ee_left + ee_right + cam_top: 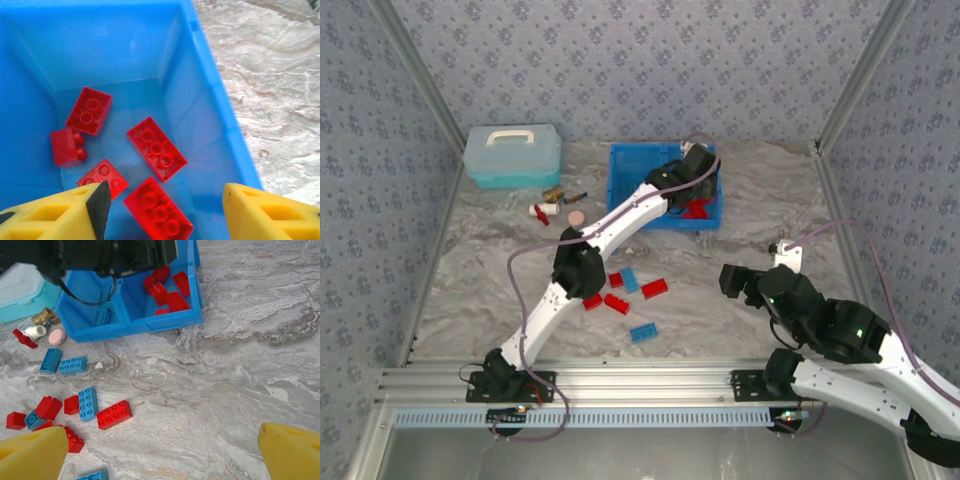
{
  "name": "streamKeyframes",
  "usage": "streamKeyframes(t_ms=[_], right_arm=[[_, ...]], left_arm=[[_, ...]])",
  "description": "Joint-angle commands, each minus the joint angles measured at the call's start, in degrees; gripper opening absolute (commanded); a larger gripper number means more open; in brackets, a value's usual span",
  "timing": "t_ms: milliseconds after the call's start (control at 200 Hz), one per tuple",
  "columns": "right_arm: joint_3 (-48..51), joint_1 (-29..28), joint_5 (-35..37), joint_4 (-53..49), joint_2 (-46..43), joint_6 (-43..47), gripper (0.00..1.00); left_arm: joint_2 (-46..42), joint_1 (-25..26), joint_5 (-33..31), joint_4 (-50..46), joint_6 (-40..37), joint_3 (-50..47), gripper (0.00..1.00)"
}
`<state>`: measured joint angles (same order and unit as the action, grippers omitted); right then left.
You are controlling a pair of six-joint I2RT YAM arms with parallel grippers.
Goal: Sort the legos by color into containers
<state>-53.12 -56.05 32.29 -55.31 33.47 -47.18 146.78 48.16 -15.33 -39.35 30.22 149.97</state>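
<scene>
Left gripper (pixel 164 207), parted and seemingly empty, hangs over the bin (pixel 150 324); right gripper (pixel 162 437) wide.

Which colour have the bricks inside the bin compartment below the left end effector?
Bright red; the bricks show best in the left wrist view.

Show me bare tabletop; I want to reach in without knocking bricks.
Free: marbled grey tabletop between the bright blue plastic bin and the right pincer. Crowded: loose red and blue plastic bricks beside the left arm; small bits between the pale blue lidded box and bin.
</scene>
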Motion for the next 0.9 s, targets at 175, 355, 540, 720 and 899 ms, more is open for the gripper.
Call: streamKeyframes(t_ms=[175, 355, 540, 720, 899], right_arm=[[3.3, -0.5, -5.3, 6.1, 8.9, 5.5, 1.00], [2.9, -0.3, -9.6, 12.2, 24.0, 10.6, 1.00], [1.6, 0.0, -19.8, 23.4, 38.3, 19.4, 1.00], [-1.0, 0.7, -23.6, 29.1, 50.5, 22.5, 1.00], [-2.6, 1.4, -23.8, 32.2, 58.8, 22.8, 1.00]], left_arm=[[-37.2, 3.0, 6.9, 7.2, -9.4, -28.2, 0.68], [-62.3, 3.6, 10.1, 15.7, -15.3, -59.3, 0.82], [-82.2, 3.7, 11.4, 13.0, -19.8, -80.5, 0.99], [-93.9, 3.8, 14.2, 4.8, -21.2, -89.9, 0.99], [-101.7, 3.8, 12.8, -2.6, -21.4, -94.2, 0.99]])
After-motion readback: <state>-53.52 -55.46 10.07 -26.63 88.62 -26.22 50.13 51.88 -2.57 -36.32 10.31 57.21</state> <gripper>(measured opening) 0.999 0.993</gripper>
